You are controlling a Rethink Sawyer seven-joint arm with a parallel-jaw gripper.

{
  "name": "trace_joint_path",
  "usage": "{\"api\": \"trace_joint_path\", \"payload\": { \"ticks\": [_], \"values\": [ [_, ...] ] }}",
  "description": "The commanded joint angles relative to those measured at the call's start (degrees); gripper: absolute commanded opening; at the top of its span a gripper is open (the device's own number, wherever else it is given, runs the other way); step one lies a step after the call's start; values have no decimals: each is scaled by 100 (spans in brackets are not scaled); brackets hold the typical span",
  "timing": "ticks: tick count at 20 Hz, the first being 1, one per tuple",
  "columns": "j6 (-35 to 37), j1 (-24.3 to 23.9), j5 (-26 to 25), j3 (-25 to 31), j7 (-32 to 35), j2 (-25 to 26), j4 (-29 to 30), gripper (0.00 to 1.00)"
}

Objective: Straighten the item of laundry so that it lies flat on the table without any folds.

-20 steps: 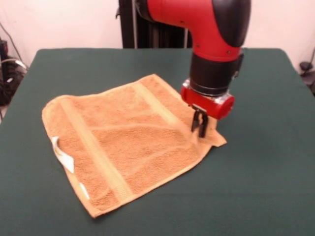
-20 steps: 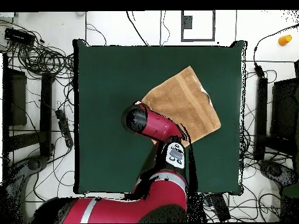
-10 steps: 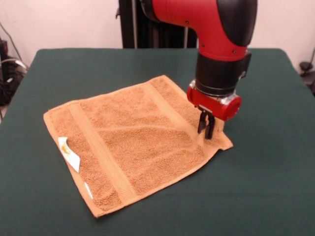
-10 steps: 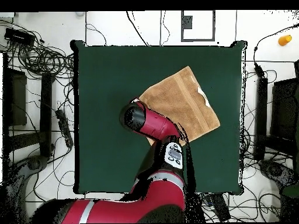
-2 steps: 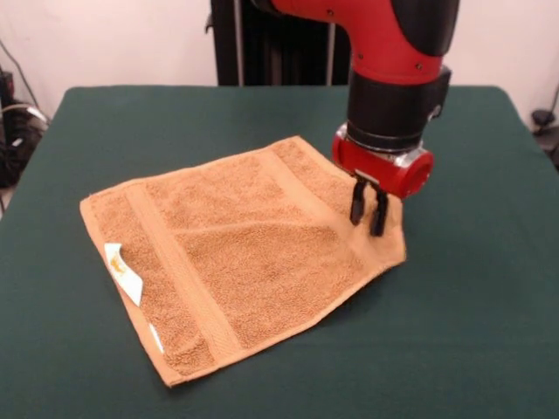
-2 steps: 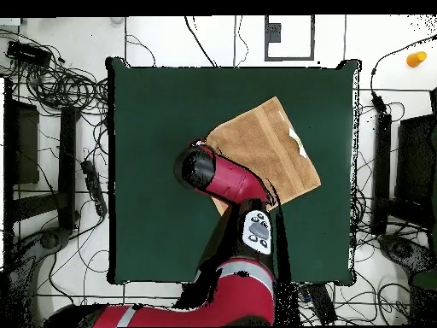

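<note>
The item of laundry (image 5: 236,257) is a golden-orange towel spread nearly flat on the table (image 5: 480,332), with two woven bands and a white tag (image 5: 122,272) at its left edge. My gripper (image 5: 368,223) hangs just above the towel's right corner. Its two black fingers stand slightly apart with nothing between them. In the overhead view the towel (image 6: 269,154) lies right of the middle of the table (image 6: 154,128). There the red arm (image 6: 222,179) covers the towel's lower left corner and hides the gripper.
Cables and dark equipment (image 6: 51,94) lie on the floor around the table. A small orange object (image 6: 416,58) sits on the floor at the overhead view's top right. The black pedestal column (image 5: 262,52) stands behind the table's far edge.
The gripper dragged the towel's right corner outward, smoothing the ridges in the cloth. It then let go, opened and rose a little above the corner.
</note>
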Motion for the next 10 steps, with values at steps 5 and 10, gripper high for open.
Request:
{"api": "trace_joint_path", "payload": {
  "ticks": [5,10],
  "values": [
    [703,-11,-137,256,565,-39,-344,100],
    [998,-289,-161,464,340,-139,-618,100]
  ]
}}
